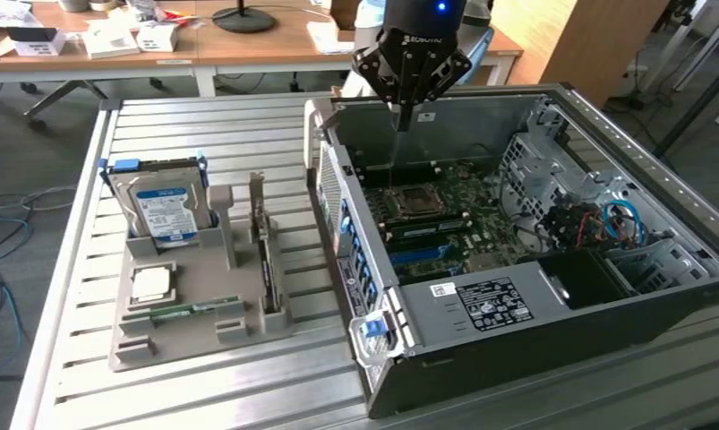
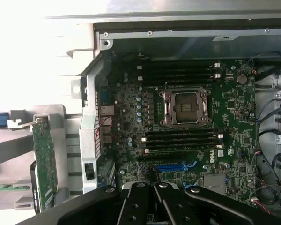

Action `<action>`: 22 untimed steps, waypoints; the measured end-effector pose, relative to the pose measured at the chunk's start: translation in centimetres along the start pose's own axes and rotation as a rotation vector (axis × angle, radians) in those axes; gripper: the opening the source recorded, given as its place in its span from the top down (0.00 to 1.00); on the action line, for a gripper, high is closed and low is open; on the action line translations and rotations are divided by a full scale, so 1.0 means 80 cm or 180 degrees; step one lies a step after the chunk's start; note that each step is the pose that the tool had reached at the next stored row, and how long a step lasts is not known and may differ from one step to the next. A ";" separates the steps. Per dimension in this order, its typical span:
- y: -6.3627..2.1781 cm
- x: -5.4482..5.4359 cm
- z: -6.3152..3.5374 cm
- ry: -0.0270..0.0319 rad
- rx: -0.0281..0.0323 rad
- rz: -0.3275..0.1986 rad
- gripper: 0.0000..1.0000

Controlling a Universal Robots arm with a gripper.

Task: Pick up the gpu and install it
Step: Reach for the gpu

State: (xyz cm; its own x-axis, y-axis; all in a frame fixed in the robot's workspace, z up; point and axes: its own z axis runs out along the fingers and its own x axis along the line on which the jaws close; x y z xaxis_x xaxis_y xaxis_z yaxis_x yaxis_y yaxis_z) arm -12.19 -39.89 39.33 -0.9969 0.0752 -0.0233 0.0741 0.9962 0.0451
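Observation:
The gpu [image 1: 265, 255], a thin green card with a silver bracket on one end, stands on edge in the grey holder [image 1: 156, 345] on the slatted table, at the exterior view's left. The wrist view shows its green board [image 2: 44, 159] beside the case wall. My gripper [image 1: 401, 109] hangs above the open computer case [image 1: 646, 170], over the motherboard's [image 1: 479, 224] far part. Its fingers are shut with nothing between them, and the gripper [image 2: 153, 186] is high above the board. It is well apart from the gpu.
The holder also carries a silver hard drive with a blue label [image 1: 162, 210], a square chip [image 1: 152, 285] and a narrow RAM stick [image 1: 198, 309]. Inside the case are the CPU socket [image 2: 186, 107], black memory slots [image 2: 182, 138] and loose cables [image 1: 598, 224]. Desks stand behind.

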 end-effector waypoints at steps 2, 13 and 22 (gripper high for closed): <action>0.000 0.000 0.000 0.0000 0.0000 0.0000 0.89; -0.002 0.030 0.000 0.0000 0.0000 0.0000 0.89; -0.003 0.057 0.001 0.0000 0.0000 0.0000 0.89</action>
State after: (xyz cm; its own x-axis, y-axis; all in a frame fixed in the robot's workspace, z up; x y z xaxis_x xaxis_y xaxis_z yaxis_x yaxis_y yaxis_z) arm -16.77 -39.82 39.14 -0.9969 0.0753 -0.0233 0.0742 0.9962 0.0450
